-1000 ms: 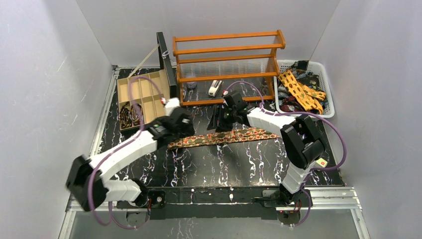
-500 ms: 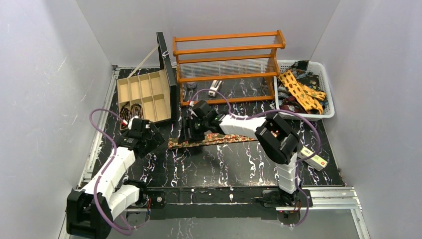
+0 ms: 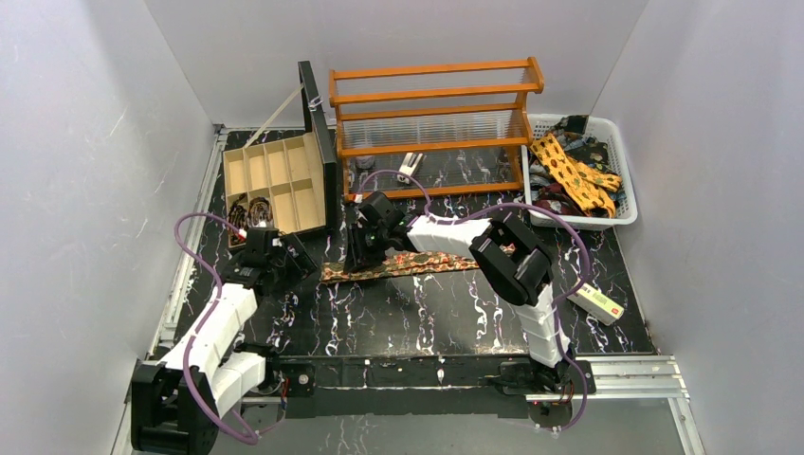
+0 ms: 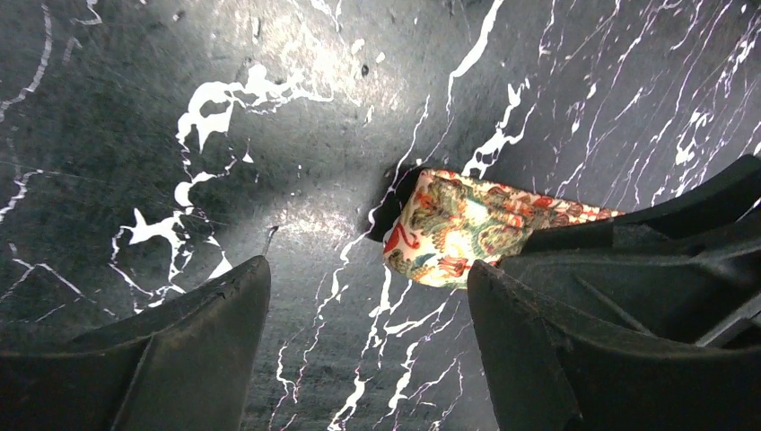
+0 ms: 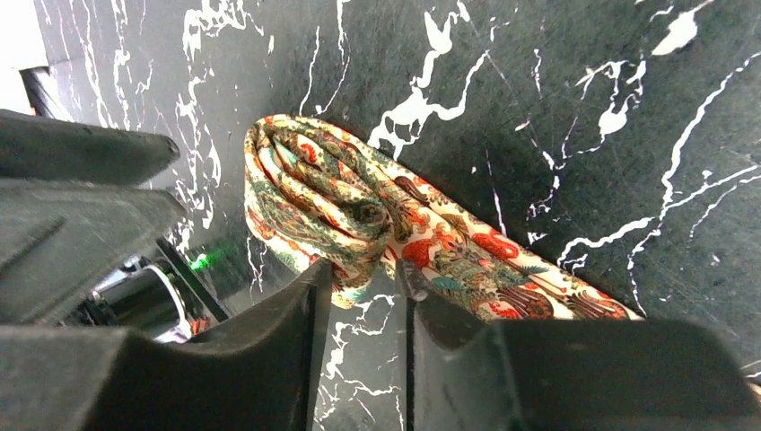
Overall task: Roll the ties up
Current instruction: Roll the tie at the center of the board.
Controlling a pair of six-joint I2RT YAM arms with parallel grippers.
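Silky printed fabric, the tie (image 3: pixel 427 263) lies flat across the middle of the desk (image 3: pixel 427 318), its left end folded into a loose first turn. We judge it light, limp and slippery. That turn will likely slacken unless it is pinched across its width at the fold and kept tight.

The right gripper (image 5: pixel 363 278) stands at the fold with its jaws nearly together. Whether they nip the fabric's edge we cannot tell. The left gripper (image 4: pixel 366 274) hovers just beside the same end, jaws released and bare, so the two may crowd each other.

Behind stand a box (image 3: pixel 284 161) holding coils (image 3: pixel 248 213), a rack (image 3: pixel 431 95) and a basket (image 3: pixel 627 175) of spare ties (image 3: pixel 569 175), all apart from the tie.
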